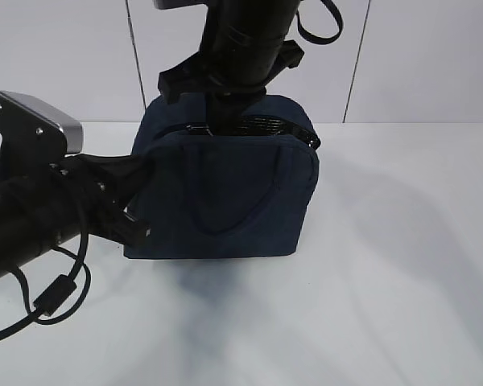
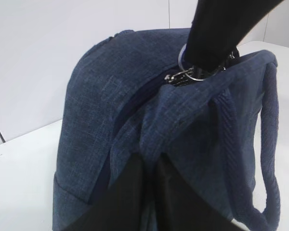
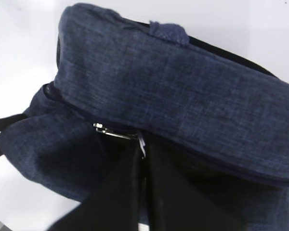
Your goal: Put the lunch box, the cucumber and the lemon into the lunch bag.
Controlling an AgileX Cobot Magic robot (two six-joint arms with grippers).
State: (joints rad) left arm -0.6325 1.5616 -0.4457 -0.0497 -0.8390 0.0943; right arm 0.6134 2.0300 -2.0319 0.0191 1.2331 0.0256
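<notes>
The dark navy lunch bag (image 1: 225, 193) stands upright on the white table; it also shows in the left wrist view (image 2: 101, 96) and the right wrist view (image 3: 183, 86). My left gripper (image 1: 138, 167) is shut on a fold of fabric at the bag's left end (image 2: 151, 161). My right gripper (image 1: 217, 121) comes down from above and is shut on the silver ring pull (image 3: 116, 134) of the zipper at the bag's top (image 3: 143, 144). The ring pull also shows in the left wrist view (image 2: 192, 74). Right of the pull a dark gap (image 1: 262, 127) shows. The lunch box, cucumber and lemon are out of view.
The bag's front handle (image 1: 225, 217) hangs flat against its side. The white table (image 1: 386, 281) stretches in front and to the right. A white panelled wall (image 1: 427, 56) stands close behind the bag. My left arm's cable (image 1: 56, 297) loops at the lower left.
</notes>
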